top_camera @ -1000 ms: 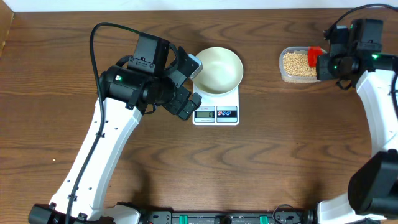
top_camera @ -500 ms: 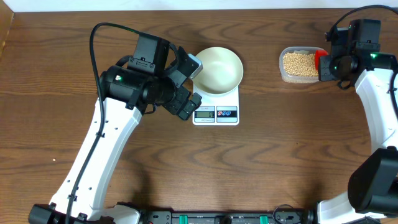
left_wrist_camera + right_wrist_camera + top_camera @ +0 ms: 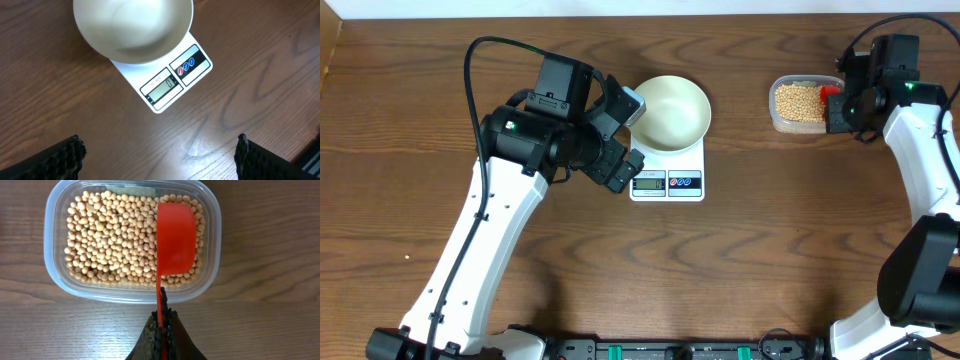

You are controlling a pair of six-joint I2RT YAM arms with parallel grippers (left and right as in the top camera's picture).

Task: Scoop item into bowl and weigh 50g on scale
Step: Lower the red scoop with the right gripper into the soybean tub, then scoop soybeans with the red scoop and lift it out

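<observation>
The white bowl [image 3: 668,111] sits empty on the white scale [image 3: 667,183]; both also show in the left wrist view, bowl [image 3: 133,27] and scale [image 3: 172,82], whose display reads 0. Tan-yellow beans [image 3: 117,240] fill a clear plastic tub [image 3: 55,245] at the far right [image 3: 800,103]. My right gripper [image 3: 161,325] is shut on the handle of a red scoop [image 3: 176,237], whose cup hangs over the right side of the beans. My left gripper [image 3: 157,157] is open and empty, hovering over bare table to the left of the scale.
The left arm's body [image 3: 560,135] stands close to the left of the bowl and scale. The wooden table's back edge [image 3: 620,17] runs just behind the bowl and tub.
My right gripper has lowered the red scoop slightly toward the tub of beans. The left arm, bowl and scale have not moved.
</observation>
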